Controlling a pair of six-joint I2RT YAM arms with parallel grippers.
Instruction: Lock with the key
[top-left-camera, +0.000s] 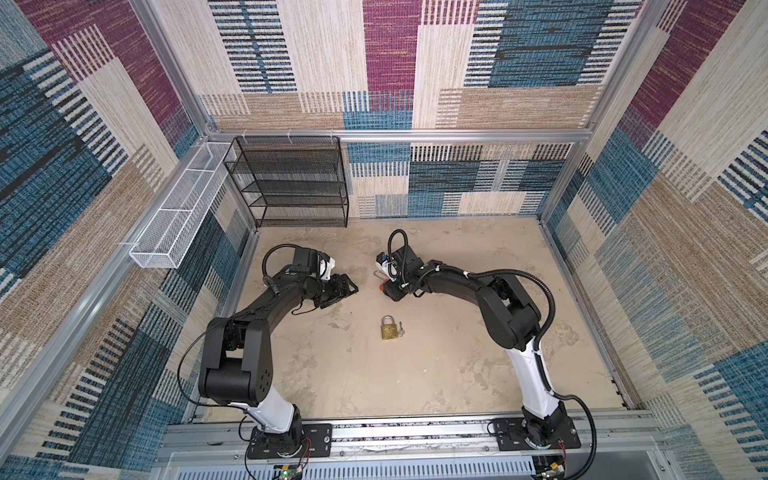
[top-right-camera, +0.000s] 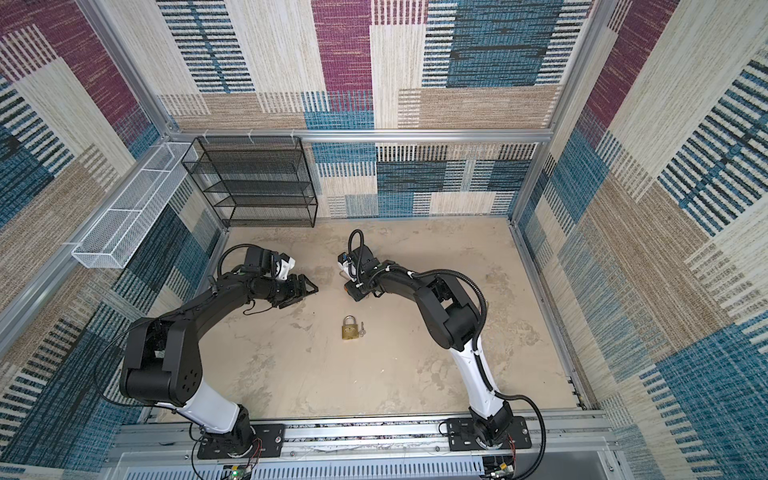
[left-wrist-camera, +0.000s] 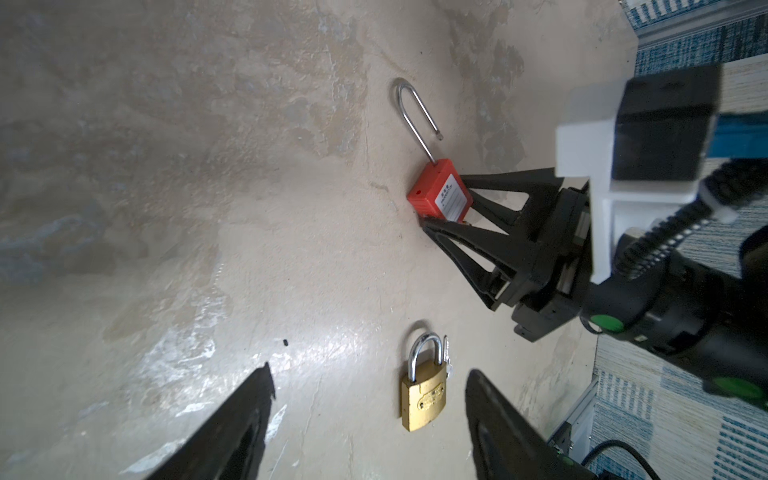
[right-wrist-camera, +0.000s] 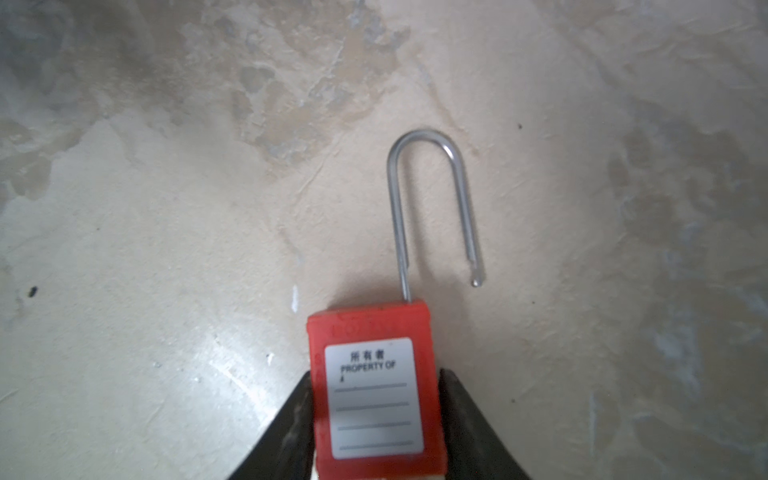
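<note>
Top views: my right hand (top-left-camera: 384, 286) is closed on the red padlock (top-left-camera: 382, 285), which lies on the worktop (top-left-camera: 457, 353) at twelve o'clock from the brass padlock (top-left-camera: 388, 329). The key (top-left-camera: 400, 329) lies just beside the brass body, at three o'clock. My left hand (top-left-camera: 351, 291) sits at ten o'clock from the brass padlock, spread and holding nothing.

Left wrist view: my left fingers (left-wrist-camera: 249, 415) stand wide apart. The brass padlock (left-wrist-camera: 424, 399) lies flat with its hoop seated.

Right wrist view: my fingers (right-wrist-camera: 299, 415) press both flanks of the red body. Its long shackle (right-wrist-camera: 397, 208) is open, the free end clear of the body.
</note>
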